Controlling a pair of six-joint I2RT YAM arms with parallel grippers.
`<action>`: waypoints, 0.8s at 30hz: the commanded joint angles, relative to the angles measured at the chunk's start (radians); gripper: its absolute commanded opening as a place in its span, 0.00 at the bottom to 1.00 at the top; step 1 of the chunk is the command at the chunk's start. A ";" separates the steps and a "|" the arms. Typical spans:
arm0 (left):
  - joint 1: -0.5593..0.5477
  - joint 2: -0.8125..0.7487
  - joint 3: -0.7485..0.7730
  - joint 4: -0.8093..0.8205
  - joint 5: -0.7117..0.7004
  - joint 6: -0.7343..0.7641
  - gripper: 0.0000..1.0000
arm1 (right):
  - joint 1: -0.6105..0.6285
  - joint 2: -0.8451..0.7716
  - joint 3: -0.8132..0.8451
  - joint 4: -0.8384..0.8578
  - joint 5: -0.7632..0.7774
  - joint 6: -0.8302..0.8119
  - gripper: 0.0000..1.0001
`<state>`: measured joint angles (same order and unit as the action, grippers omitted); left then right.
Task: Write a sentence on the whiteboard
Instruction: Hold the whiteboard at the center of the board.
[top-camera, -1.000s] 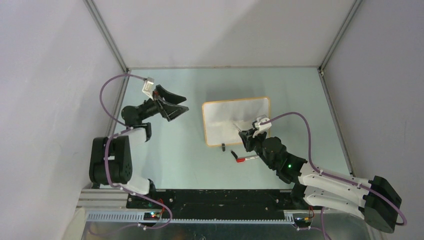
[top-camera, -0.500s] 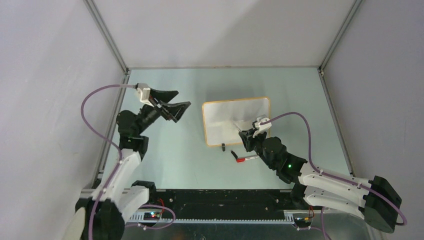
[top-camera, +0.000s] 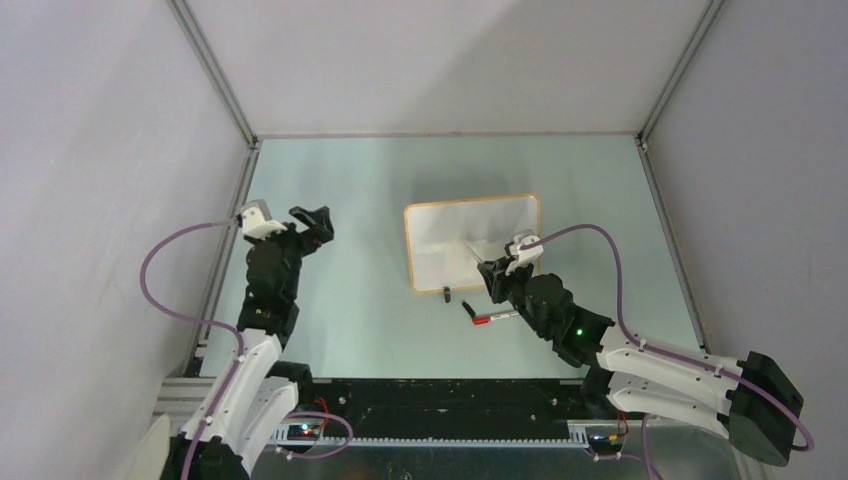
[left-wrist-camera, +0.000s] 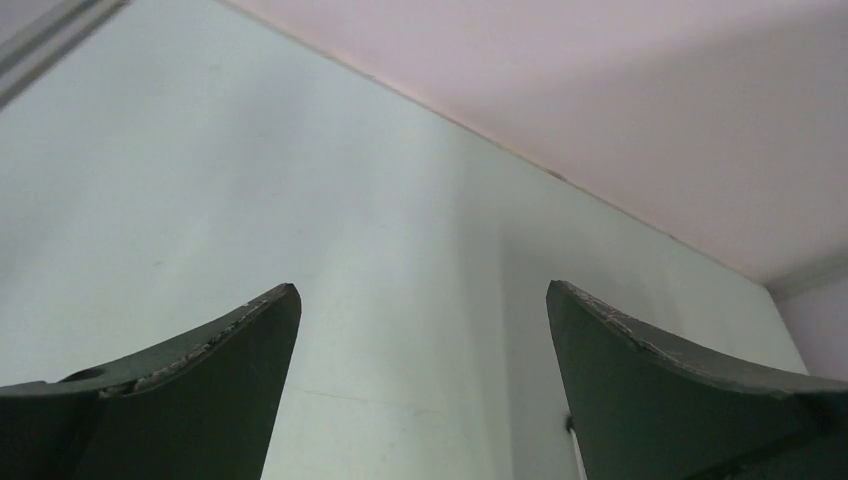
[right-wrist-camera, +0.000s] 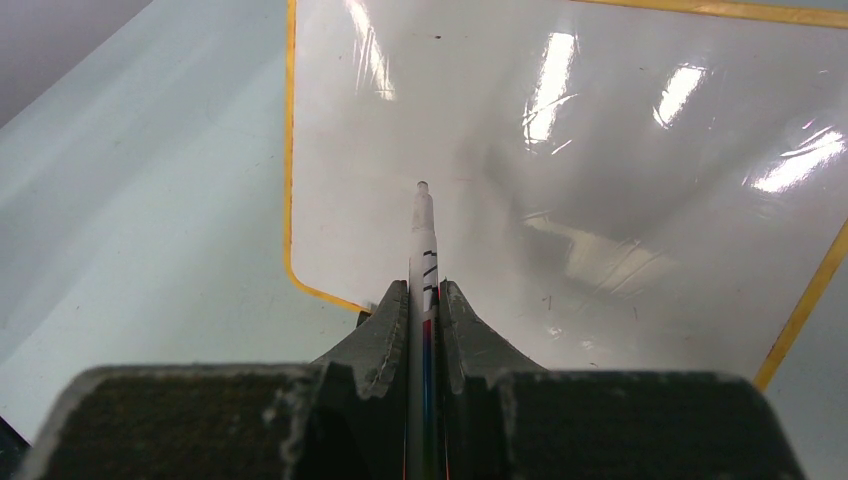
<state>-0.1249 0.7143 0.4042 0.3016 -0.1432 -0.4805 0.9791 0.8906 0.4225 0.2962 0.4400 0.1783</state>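
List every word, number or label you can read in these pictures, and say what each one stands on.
No text can be read.
On the whiteboard: no writing, only glare.
On the marker clamped in the right pincer: a few black marks, too small to read.

The pale green tabletop (top-camera: 360, 180) carries the whiteboard (top-camera: 450, 240). A red-ended pen (top-camera: 492, 318) lies just off the whiteboard's near edge.

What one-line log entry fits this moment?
left gripper: open, empty | right gripper: shut on marker | marker: tip over whiteboard | whiteboard: no words
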 joint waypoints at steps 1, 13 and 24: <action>0.068 0.109 0.136 -0.114 -0.107 -0.119 0.99 | 0.004 -0.014 0.030 0.014 0.019 -0.007 0.00; -0.007 0.439 0.293 -0.199 -0.080 -0.068 0.99 | 0.003 -0.014 0.031 0.016 0.018 -0.008 0.00; -0.106 0.670 0.414 -0.224 -0.075 -0.002 0.88 | 0.004 -0.010 0.031 0.016 0.021 -0.011 0.00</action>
<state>-0.2108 1.3373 0.7647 0.0853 -0.1883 -0.5308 0.9791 0.8898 0.4225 0.2943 0.4400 0.1783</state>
